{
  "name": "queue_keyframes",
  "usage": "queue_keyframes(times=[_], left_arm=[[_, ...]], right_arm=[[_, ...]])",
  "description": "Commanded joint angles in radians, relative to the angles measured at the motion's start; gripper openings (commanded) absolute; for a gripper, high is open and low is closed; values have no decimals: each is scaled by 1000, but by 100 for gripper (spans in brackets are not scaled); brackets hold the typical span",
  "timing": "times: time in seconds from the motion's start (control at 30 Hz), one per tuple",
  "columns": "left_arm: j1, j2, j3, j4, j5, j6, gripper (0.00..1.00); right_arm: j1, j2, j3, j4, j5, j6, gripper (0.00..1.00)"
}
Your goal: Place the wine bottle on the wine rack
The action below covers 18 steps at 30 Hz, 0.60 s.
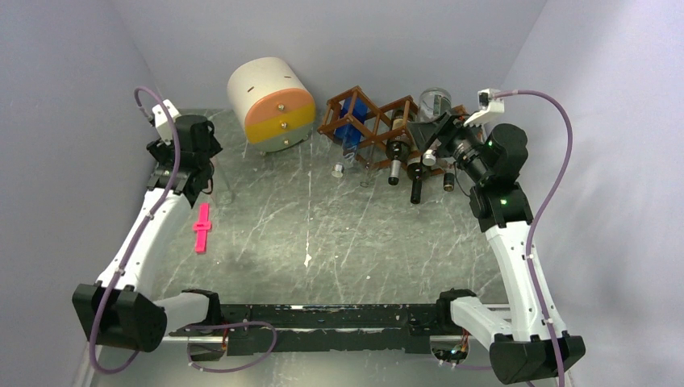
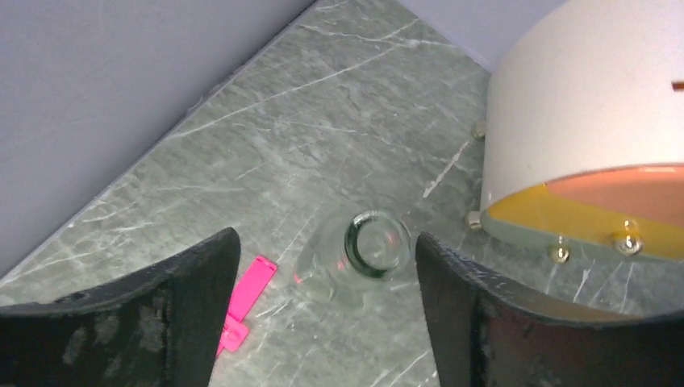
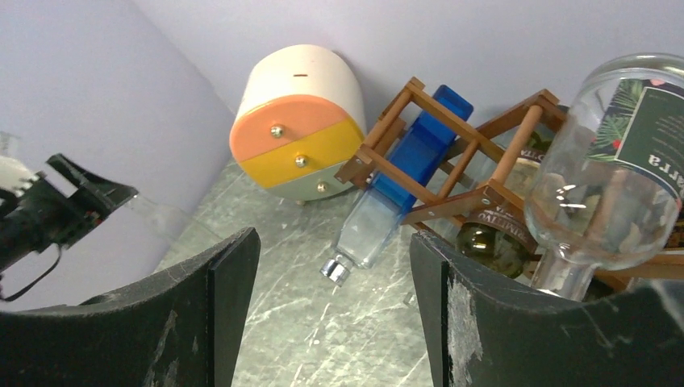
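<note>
A clear wine bottle stands upright on the table near its far left corner, below the left pincer, whose jaws stand wide, clear of it. The wine rack sits at the far edge toward the right. The right pincer gapes empty before it.

Soft, even light from above leaves only faint shadows on the table. The clear bottle catches small white glints in the right wrist view. Both wrist views are slightly soft, and the dark jaws at the bottom edge are blurred.
</note>
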Motion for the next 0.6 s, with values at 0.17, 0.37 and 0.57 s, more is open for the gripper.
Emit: queue_keyframes(times=[0.17, 0.37, 0.57], left_arm=[[45, 101, 8, 101, 233, 76, 51], [39, 73, 27, 96, 310, 127, 25], [-99, 60, 94, 21, 402, 200, 24]], right_arm=[[20, -14, 7, -5, -36, -54, 72], [27, -4, -4, 1, -56, -43, 71], [45, 8, -24, 0, -62, -46, 71]])
